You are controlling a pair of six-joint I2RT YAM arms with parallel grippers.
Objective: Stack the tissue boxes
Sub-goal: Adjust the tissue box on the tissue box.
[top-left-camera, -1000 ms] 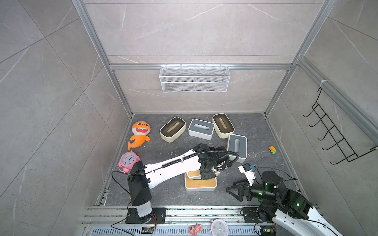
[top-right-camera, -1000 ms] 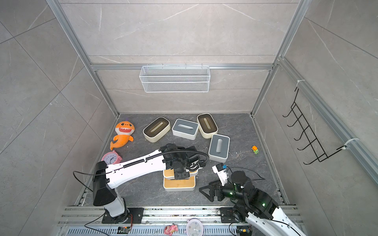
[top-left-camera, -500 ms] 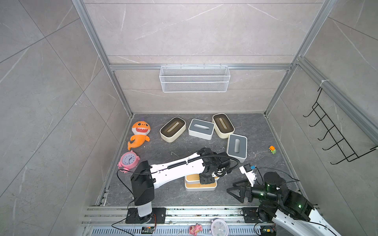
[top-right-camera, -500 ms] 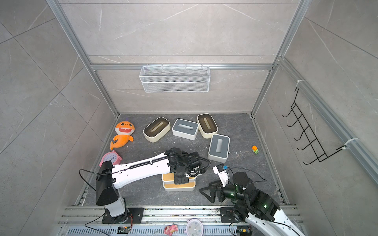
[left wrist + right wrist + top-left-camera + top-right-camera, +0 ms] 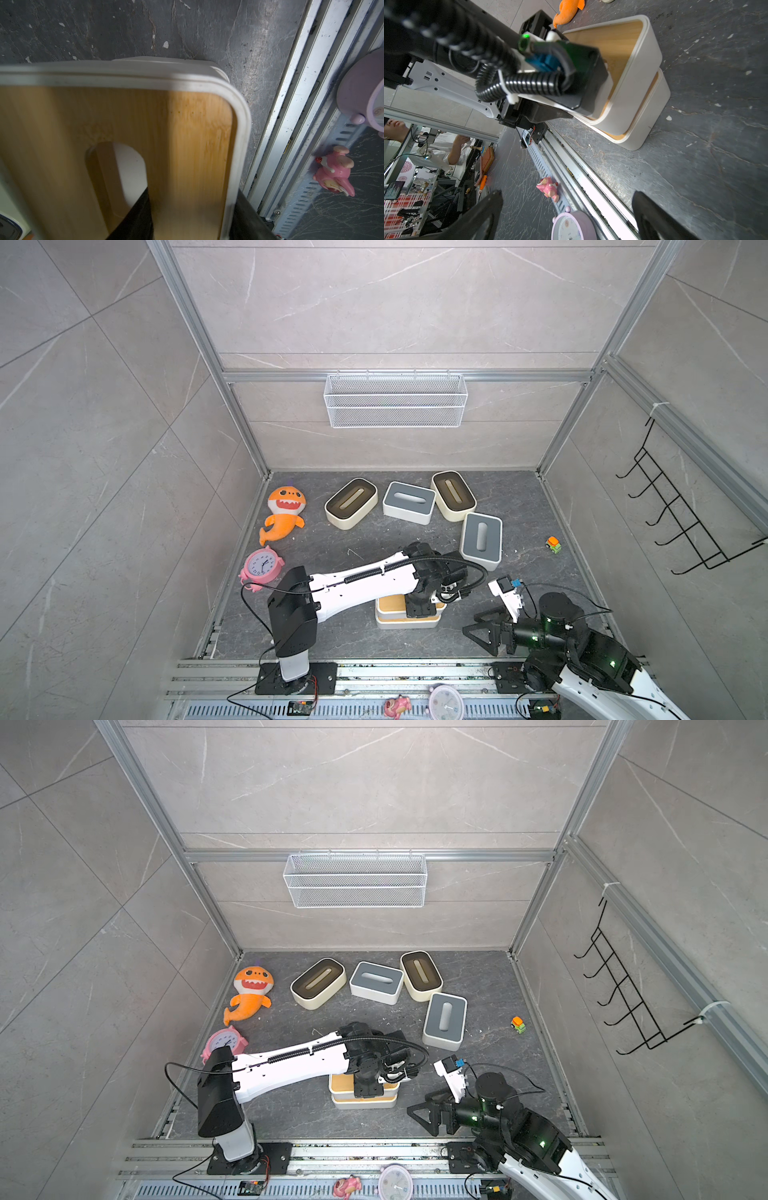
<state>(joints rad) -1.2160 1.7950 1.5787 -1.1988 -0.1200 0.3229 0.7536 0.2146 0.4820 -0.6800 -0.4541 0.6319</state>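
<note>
**Left gripper clamped on upper wood-lid box, stack of two on bench**

- Far to the left of the left gripper (image 5: pixel 419 608), near the side wall: pink alarm clock (image 5: pixel 262 566). Orange shark plush (image 5: pixel 284 516) lies beyond it.
- Beyond the left gripper, toward the back wall, loose row of four tissue boxes, each flat on the bench (image 5: pixel 332 639): left cream box (image 5: pixel 351 502), left grey-lid box (image 5: pixel 409 502), right cream box (image 5: pixel 453 495), right grey-lid box (image 5: pixel 481 540). The last lies nearest, just beyond and right of the gripper. All four well apart from the stack.
- Left gripper: closed on the upper wood-lid box (image 5: pixel 392 603). Left wrist view shows one finger (image 5: pixel 135 218) down through the lid slot and the other outside the long wall, with lid and wall pinched between them.
- Upper wood-lid box sits on the lower wood-lid box (image 5: pixel 407 621), directly under the gripper. Offset: a strip of the lower lid shows along one long side in the right wrist view. Cannot tell whether it is fully seated.
- Right gripper (image 5: pixel 478 628): jaws wide apart, nothing between them, low over the bench to the right of the stack, pointing at it, not touching.
- Beyond the right gripper, near the right wall: small toy car (image 5: pixel 552 544).
</note>
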